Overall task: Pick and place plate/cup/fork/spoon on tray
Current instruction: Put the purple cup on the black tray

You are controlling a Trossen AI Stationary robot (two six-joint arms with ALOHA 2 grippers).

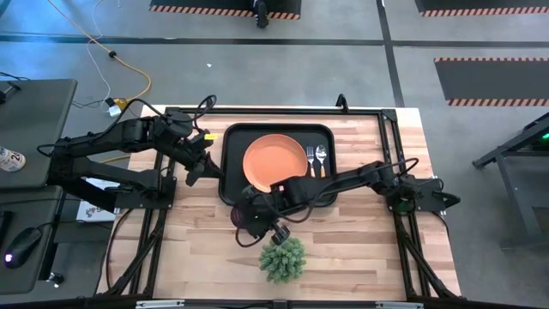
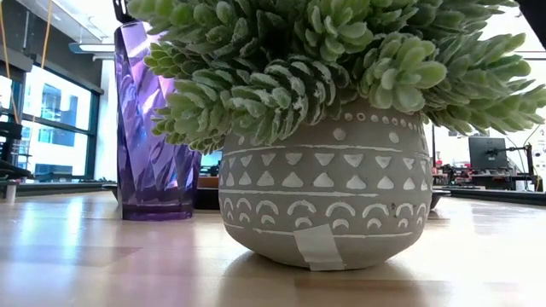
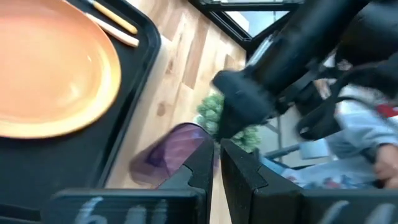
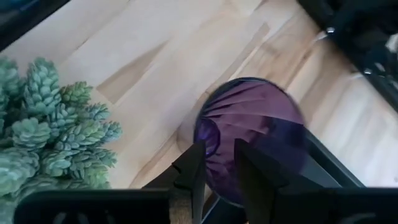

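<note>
Nearest on the wooden bench (image 1: 360,249): a spiky green ball plant in a patterned grey pot (image 1: 281,259). Give it room on the lift.

Just beyond it, standing upright with its base flat on the bench: the small translucent purple plastic cup (image 4: 261,124), not yet on the tray. Right gripper (image 4: 221,165) down over it from above, jaws a narrow gap apart and still above the cup's rim. The wall is not yet pinched.

For a good pick:
- Squeeze firmly but gently, since a thin faceted wall probably flexes and slips.
- Raise straight up first, away from the plant's leaves.
- Carry far and set down on bare tray floor.

Farther back: the large flat black rectangular tray (image 1: 230,184). On it sit the round orange plastic plate (image 1: 274,163) and, right of the plate, the slim silver-tined fork (image 1: 310,159) and the silver-bowled spoon (image 1: 321,159). Likely best spot: the near strip, clear of the plate's rim.

Left gripper (image 1: 194,170) waiting just beside the tray's left edge, jaws closed on nothing.
</note>
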